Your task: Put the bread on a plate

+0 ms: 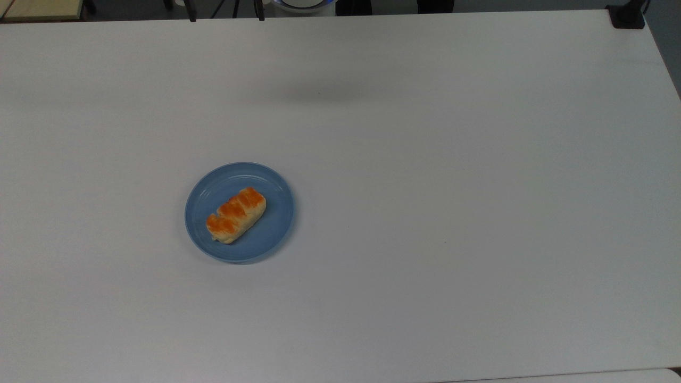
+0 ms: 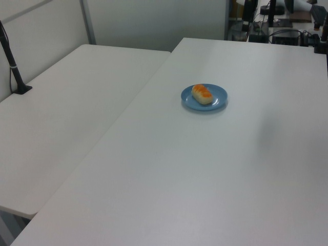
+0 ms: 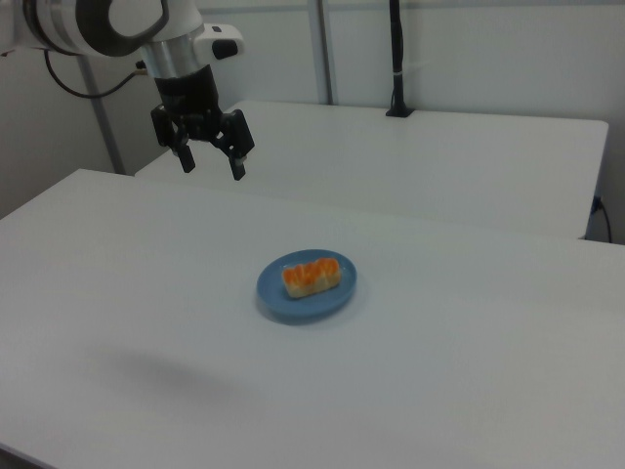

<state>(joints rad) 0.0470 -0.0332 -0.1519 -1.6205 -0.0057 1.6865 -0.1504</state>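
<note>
The bread (image 1: 236,215) lies on the plate (image 1: 276,223), a little off the plate's middle toward the top view's left. It is a pale oblong roll with 3 orange-brown glazed patches along its top, and its long axis runs diagonally in the top view, from lower left to upper right. In the left view the bread (image 2: 202,94) sits on the left part of the plate (image 2: 218,100); in the right view the bread (image 3: 312,275) lies across the far half of the plate (image 3: 305,304). The roll rests flat, wholly inside the raised rim, and nothing touches it.

The plate is round, shallow and light blue, and stands flat on the white counter (image 1: 452,213), left of centre in the top view. A soft grey shadow (image 1: 324,96) falls on the counter well above the plate in the top view.

In the right view the gripper (image 3: 209,166) hangs in the air well apart from the plate, up and toward the right view's left. Its 2 dark fingers (image 3: 237,169) point downward, spread wide, holding nothing. A second white counter (image 3: 439,156) stands behind the first, with a black pole (image 3: 395,59) rising from it.
</note>
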